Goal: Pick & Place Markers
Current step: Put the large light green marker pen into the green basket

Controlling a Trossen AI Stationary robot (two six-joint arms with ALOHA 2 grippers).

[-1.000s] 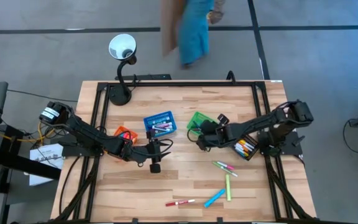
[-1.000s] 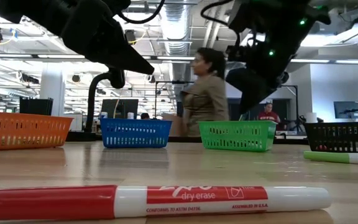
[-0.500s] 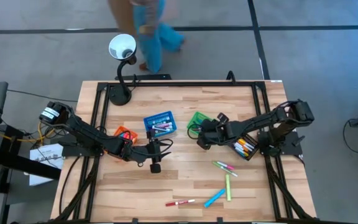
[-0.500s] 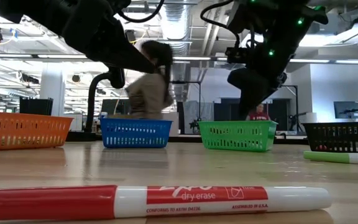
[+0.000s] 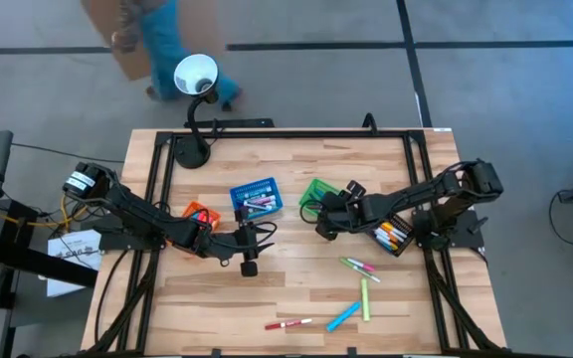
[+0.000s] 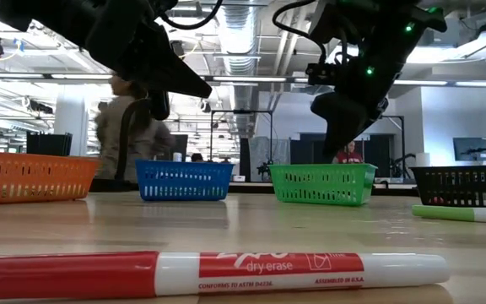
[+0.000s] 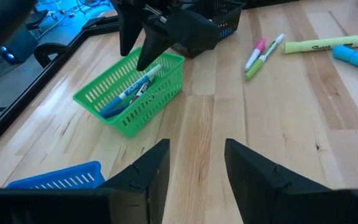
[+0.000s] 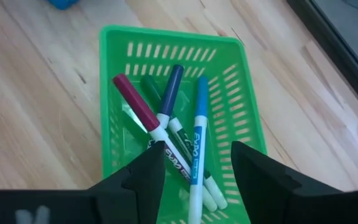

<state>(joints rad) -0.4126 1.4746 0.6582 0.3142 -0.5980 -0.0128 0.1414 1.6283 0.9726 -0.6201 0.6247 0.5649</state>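
Several markers lie in the green basket (image 8: pixel 166 112): a maroon-capped one (image 8: pixel 143 112), a dark blue one (image 8: pixel 169 90) and a light blue one (image 8: pixel 197 143). My right gripper (image 8: pixel 194 180) hangs open just above that basket (image 5: pixel 316 192), touching nothing. More markers lie flat on the wood near the front: a pink-green pair (image 5: pixel 359 266), a yellow one (image 5: pixel 364 298), a blue one (image 5: pixel 343 316) and a red-white one (image 5: pixel 288 323). My left gripper (image 5: pixel 249 261) hovers open and empty at the table's middle, near the blue basket (image 5: pixel 256 197).
An orange basket (image 5: pixel 199 212) stands by the left arm, and a black basket (image 5: pixel 394 237) with markers stands under the right arm. A lamp (image 5: pixel 195 75) stands at the far left corner. A person (image 5: pixel 152 40) walks beyond the table's far edge.
My right gripper has opened above the green basket and stays where it was. The person behind the table has walked toward the left.
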